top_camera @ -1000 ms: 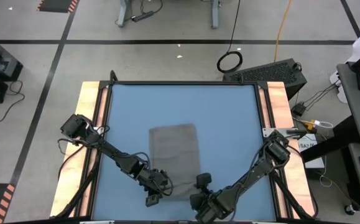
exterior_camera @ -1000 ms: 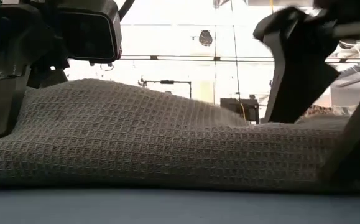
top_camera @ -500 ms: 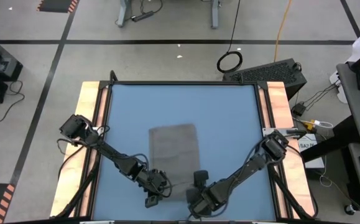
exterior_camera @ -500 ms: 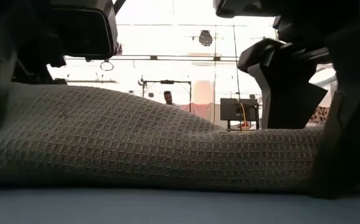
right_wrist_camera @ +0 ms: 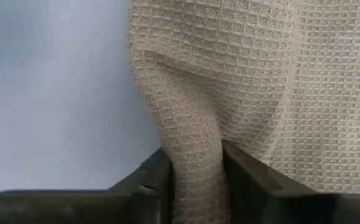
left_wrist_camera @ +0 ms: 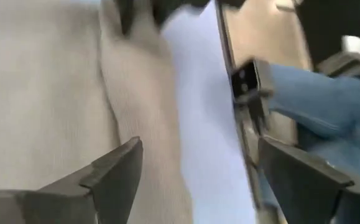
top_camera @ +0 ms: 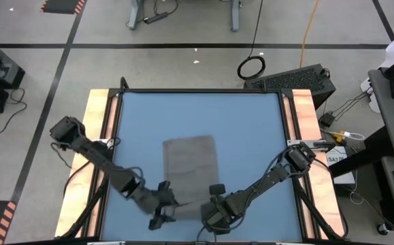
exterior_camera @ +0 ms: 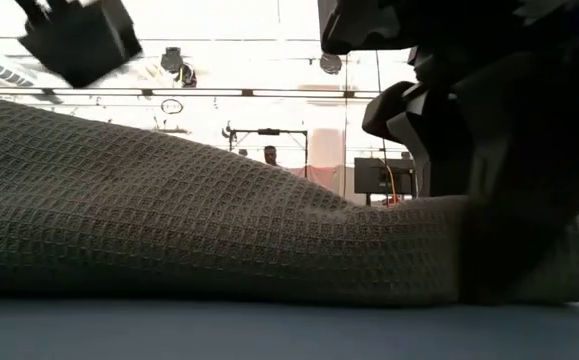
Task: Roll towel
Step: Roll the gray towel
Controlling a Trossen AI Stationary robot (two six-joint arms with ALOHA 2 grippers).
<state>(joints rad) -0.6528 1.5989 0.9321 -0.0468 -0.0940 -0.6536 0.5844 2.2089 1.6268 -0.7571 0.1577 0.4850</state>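
Towel (top_camera: 191,163) flat on blue table (top_camera: 251,122), near-centre, near edge bunched into a raised fold right at the table's front. Right gripper (top_camera: 210,212) at that fold's right end, fingers (right_wrist_camera: 158,168) pinching a ridge of waffle weave between them, cloth pinched narrow and standing up from the table. Left gripper (top_camera: 161,212) just off the fold's left end, fingers (left_wrist_camera: 114,171) spread wide with nothing between them, fold edge showing beyond the gap. Judged step: starting the roll from the near edge, one corner held, other not. To do it well: bring left down onto its own end of the fold and pinch at matching height before any roll, otherwise the roll skews into a cone. Keep both pinches shallow, top layer only, not dragging the whole towel along the table. Then turn both ends over together, away from the front edge, keeping the fold line straight and taut between the grippers. Risk: soft weave slipping out of a thin pinch.
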